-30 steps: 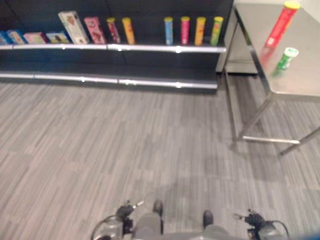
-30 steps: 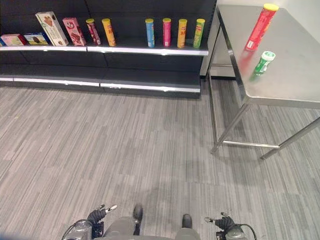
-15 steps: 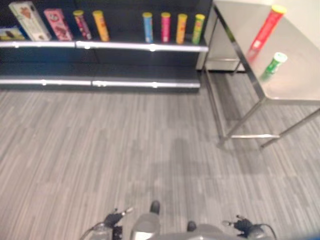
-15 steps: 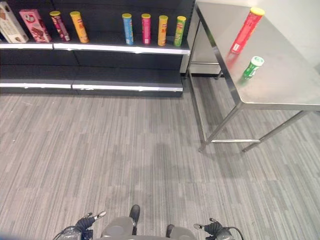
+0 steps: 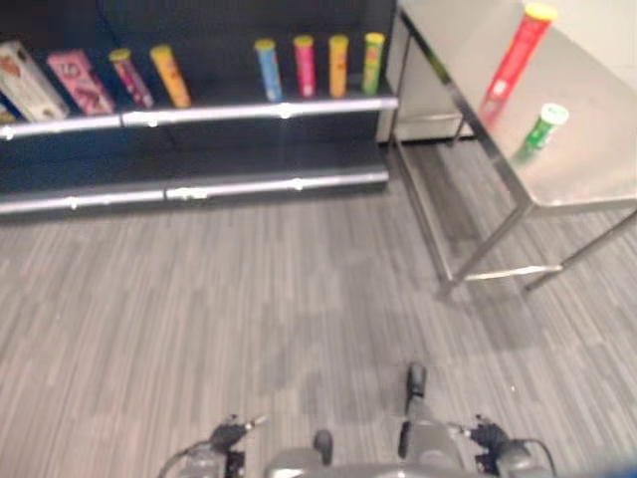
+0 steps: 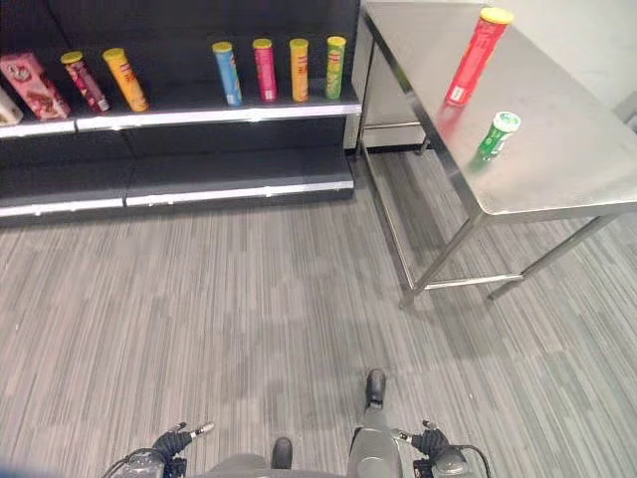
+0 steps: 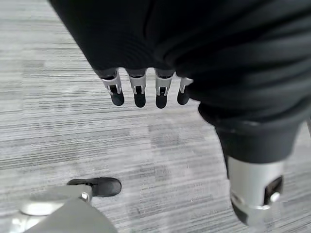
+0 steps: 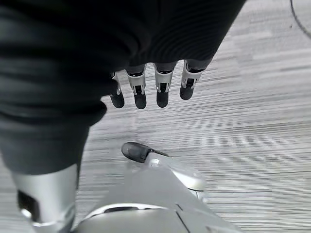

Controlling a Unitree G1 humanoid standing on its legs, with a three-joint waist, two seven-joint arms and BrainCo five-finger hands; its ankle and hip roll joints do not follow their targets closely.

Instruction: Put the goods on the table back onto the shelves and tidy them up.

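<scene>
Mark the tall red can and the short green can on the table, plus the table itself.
tall red can (image 6: 471,60), right eye view, mid-body.
short green can (image 6: 494,137), right eye view, side wall.
table (image 6: 577,149), right eye view, bare top.

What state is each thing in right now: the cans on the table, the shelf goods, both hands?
Red can: upright on the table.
Green can: upright on the table, nearer the robot than the red can.
Four shelf cans: upright in a row.
Two cans further left: leaning.
Pink box: leaning.
Left hand: open, empty.
Right hand: open, empty.
</scene>
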